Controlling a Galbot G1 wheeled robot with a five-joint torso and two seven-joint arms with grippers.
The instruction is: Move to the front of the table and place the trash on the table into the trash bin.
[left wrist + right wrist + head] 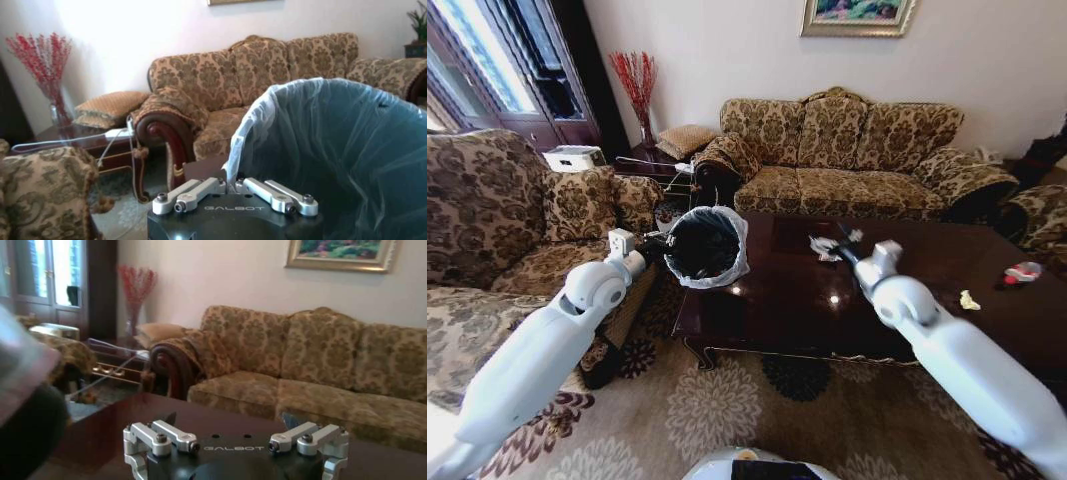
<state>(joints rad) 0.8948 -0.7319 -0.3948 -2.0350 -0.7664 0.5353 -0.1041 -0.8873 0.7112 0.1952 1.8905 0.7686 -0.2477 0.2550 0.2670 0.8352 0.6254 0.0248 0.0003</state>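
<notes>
Left gripper [659,243] clamps the rim of the trash bin [708,246], fingers closed narrow on the white liner edge; the left wrist view shows the linkages [233,192] drawn together right at the liner. Bin is tilted, mouth toward the robot, black inside, sitting at the near-left corner of the table [797,300], above its edge. Left arm reaches in from the sofa side.

Right gripper [849,245] hovers over the table middle, just beside a crumpled white paper scrap [823,246]. In the right wrist view its linkages are spread wide apart with nothing between them; the dark fingertips show just above them, but the paper is out of view, so contact with the paper cannot be told.

More trash on the table's right part: a red-and-white wrapper [1024,271] near the far right edge, and a small pale scrap [968,299] closer to the robot, well apart from the bin.

Patterned sofa [857,150] stands behind the table, an armchair [507,220] to the left, red branches in a vase [635,85] in the corner.
</notes>
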